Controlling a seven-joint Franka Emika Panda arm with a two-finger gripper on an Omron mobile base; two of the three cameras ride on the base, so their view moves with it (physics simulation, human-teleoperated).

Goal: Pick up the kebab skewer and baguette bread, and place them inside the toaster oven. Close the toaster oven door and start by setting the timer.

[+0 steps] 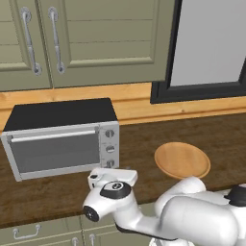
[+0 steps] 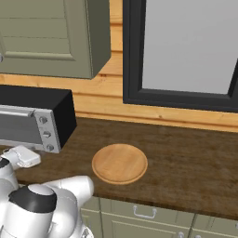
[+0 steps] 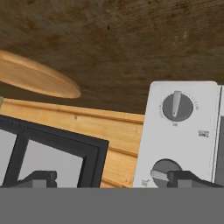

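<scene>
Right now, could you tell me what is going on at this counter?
The toaster oven sits on the wooden counter with its door shut. The robot's open gripper hovers just in front of the oven's knob panel, one fingertip close to a knob. The round wooden plate beside the oven carries nothing.

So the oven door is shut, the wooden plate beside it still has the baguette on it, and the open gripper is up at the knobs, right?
Not quite: the wooden plate is bare, as the right base view shows. The rest holds: the toaster oven door is shut and the open gripper sits at the knobs.
</scene>
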